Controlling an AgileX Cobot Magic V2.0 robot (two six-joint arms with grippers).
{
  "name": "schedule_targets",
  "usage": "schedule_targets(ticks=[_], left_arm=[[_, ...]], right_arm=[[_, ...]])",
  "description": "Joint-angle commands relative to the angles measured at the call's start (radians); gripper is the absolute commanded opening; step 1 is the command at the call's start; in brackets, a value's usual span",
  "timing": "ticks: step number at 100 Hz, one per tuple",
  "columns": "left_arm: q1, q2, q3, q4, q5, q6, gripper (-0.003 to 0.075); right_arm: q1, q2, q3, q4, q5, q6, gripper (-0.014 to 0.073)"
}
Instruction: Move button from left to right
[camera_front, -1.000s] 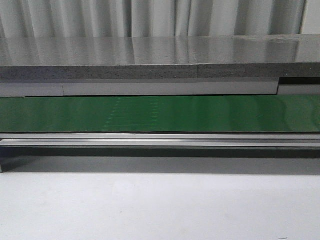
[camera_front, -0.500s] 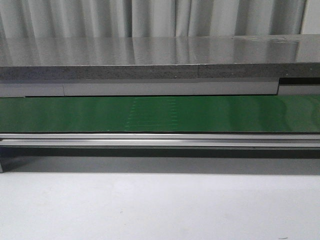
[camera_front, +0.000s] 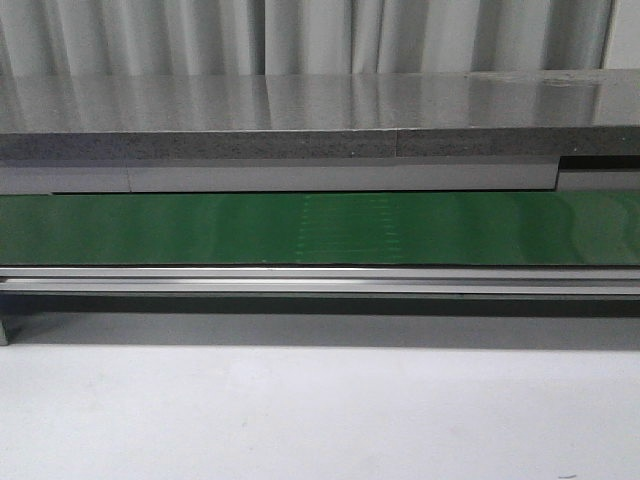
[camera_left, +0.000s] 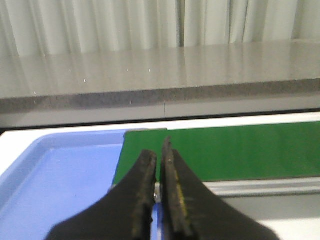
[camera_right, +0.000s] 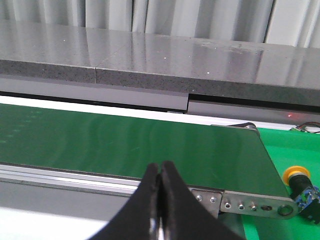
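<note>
The button (camera_right: 296, 175) shows only in the right wrist view. Its yellow cap and black body lie on a green surface just past the right end of the green belt (camera_right: 125, 145). My right gripper (camera_right: 160, 167) is shut and empty, in front of the belt's rail and apart from the button. My left gripper (camera_left: 158, 150) is shut with nothing between its fingers, over the seam between a blue tray (camera_left: 60, 185) and the belt's left end (camera_left: 240, 150). In the front view the belt (camera_front: 320, 228) carries nothing, and neither gripper shows there.
An aluminium rail (camera_front: 320, 280) runs along the belt's near side, with a bolted bracket (camera_right: 250, 204) at its right end. A grey stone-like shelf (camera_front: 320, 110) overhangs the belt's far side, with curtains behind. A white tabletop (camera_front: 320, 410) lies in front.
A faint patch of pale marks on the belt has drifted to the right across the front view. Nothing else differs there.
</note>
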Motion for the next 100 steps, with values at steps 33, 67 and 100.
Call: schedule_targets(ticks=[33,67,100], left_arm=[[-0.011,-0.035,0.079,0.006,-0.186,-0.057,0.0005],[-0.011,-0.035,0.092,0.002,-0.202,-0.057,0.0005],[-0.011,-0.035,0.092,0.002,-0.202,-0.057,0.0005]], right_arm=[[-0.002,-0.013,0.0,-0.011,-0.085,0.002,-0.0121],[-0.002,-0.013,0.0,-0.011,-0.085,0.002,-0.0121],[-0.002,-0.013,0.0,-0.011,-0.085,0.002,-0.0121]])
